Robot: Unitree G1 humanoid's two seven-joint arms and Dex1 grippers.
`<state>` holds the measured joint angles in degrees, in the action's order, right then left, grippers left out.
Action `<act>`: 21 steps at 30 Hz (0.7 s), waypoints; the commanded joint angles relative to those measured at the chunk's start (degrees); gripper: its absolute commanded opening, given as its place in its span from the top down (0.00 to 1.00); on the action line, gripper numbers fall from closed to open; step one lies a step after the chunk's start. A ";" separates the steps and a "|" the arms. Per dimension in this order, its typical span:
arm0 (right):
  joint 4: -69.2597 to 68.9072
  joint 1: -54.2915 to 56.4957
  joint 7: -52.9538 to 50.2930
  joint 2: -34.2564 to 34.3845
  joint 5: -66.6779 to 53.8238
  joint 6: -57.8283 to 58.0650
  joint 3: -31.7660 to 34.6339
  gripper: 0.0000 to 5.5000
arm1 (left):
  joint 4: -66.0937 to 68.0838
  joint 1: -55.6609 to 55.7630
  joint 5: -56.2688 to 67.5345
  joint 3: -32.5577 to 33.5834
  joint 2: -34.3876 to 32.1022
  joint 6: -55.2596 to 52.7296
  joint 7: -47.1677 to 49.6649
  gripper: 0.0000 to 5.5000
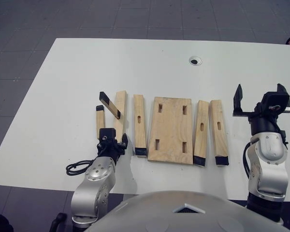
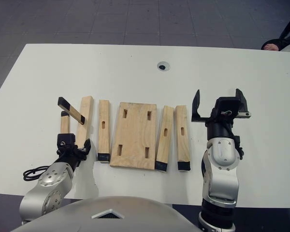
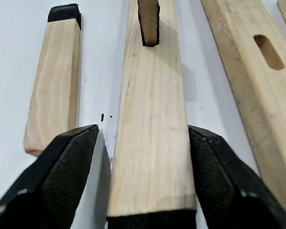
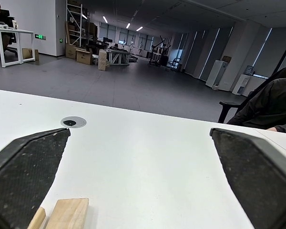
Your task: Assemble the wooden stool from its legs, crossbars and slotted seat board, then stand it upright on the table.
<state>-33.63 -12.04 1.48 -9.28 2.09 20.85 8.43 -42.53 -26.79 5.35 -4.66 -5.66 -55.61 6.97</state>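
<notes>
Nearest, left gripper (image 3: 143, 130) straddles the black-capped near end of the leftmost slotted leg (image 1: 122, 100), fingers open, nothing clamped. Probably stiff, light wood; grip its flat sides there. It lies left of the seat board (image 1: 171, 130). Right gripper (image 1: 260, 93) hangs wide open, empty.

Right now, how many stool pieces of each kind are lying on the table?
Legs with a slot: 4
Crossbars: 2
Seat board: 1
Total: 7 wooden pieces
</notes>
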 commanded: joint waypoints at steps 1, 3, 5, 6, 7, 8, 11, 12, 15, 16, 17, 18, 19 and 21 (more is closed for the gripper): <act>-0.84 -0.11 0.01 0.07 -0.14 0.57 0.64 0.00 | 7.89 -2.46 -2.12 0.19 -1.61 -3.69 0.06 0.53; -1.13 -0.05 0.08 -0.01 -0.22 0.72 0.81 0.00 | 8.31 -2.66 -1.96 0.14 -1.71 -3.88 -0.14 0.60; -1.59 -0.12 0.12 -0.01 -0.27 0.85 0.99 0.00 | 8.70 -2.89 -1.82 0.28 -1.71 -4.37 -0.29 0.62; -1.81 -0.11 0.15 -0.01 -0.29 0.93 1.04 0.00 | 8.80 -2.98 -1.69 0.41 -1.58 -4.60 -0.34 0.62; -2.03 -0.09 0.18 -0.01 -0.31 1.02 1.07 0.00 | 8.84 -3.04 -1.51 0.54 -1.44 -4.86 -0.43 0.62; -2.35 -0.04 0.19 -0.02 -0.34 1.20 1.11 0.00 | 8.67 -3.13 -1.34 0.63 -1.28 -5.08 -0.48 0.62; -3.36 0.30 0.26 -0.06 -0.48 1.75 1.31 0.00 | 8.52 -2.85 -0.94 1.10 -0.51 -5.47 -0.55 0.62; -3.57 0.41 0.31 -0.07 -0.51 1.87 1.35 0.00 | 8.56 -2.74 -0.87 1.29 -0.26 -5.40 -0.58 0.62; -4.36 1.15 0.66 -0.26 -0.84 2.36 1.68 0.00 | 5.04 0.15 0.63 0.58 -0.15 -0.52 -2.91 0.62; -4.60 1.74 0.87 -0.45 -1.15 2.63 1.97 0.00 | 2.98 2.52 2.36 0.65 0.56 2.05 -4.57 0.62; -4.65 2.38 1.10 -0.67 -1.50 2.93 2.32 0.00 | 1.47 5.16 3.77 1.31 1.50 3.70 -5.53 0.62; -4.60 2.93 1.31 -0.84 -1.90 3.16 2.68 0.00 | 0.51 7.32 5.12 2.15 2.07 5.84 -6.67 0.62; -4.57 3.67 1.66 -1.12 -2.55 3.36 3.28 0.00 | -0.24 9.95 6.10 3.37 1.96 7.44 -7.69 0.62; -4.64 5.21 2.68 -1.35 -4.99 4.00 4.76 0.00 | -0.46 14.02 8.08 5.97 1.52 9.08 -9.32 0.62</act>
<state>-37.65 -8.62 3.09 -10.02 -0.54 23.39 11.53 -41.84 -16.48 11.75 -1.38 -3.56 -48.38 -0.93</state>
